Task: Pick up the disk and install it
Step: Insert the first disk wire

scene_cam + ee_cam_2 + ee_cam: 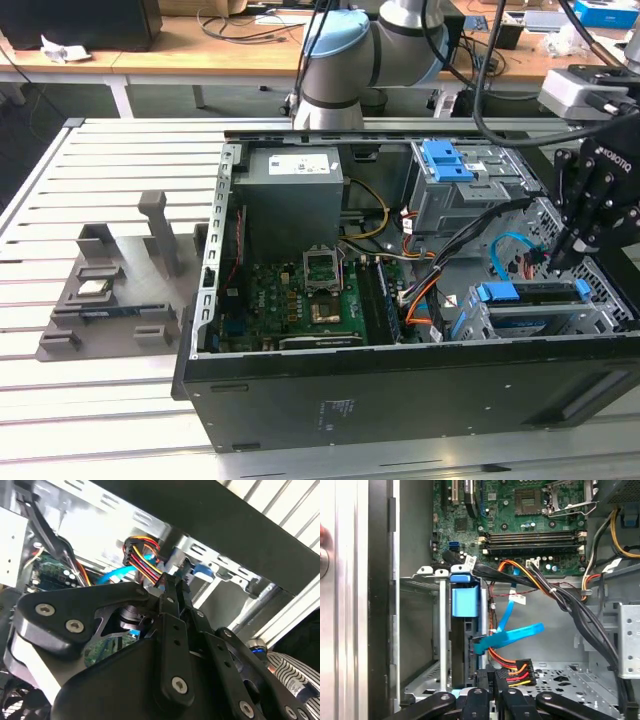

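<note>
Open computer case [300,400] on slatted table [110,420], fingers [172,597] nearly closed beside disk [535,293] seated in its bay

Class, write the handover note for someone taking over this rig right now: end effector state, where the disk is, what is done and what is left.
End effector: low inside the open computer case, beside the drive cage; nearly shut. In the first wrist view it is next to a plug with coloured wires.
Disk: sitting in the drive cage in its blue frame, not carried.
Done: disk picked up and placed in the cage.
Left: whether it is fully seated is not confirmed by these views.
</note>
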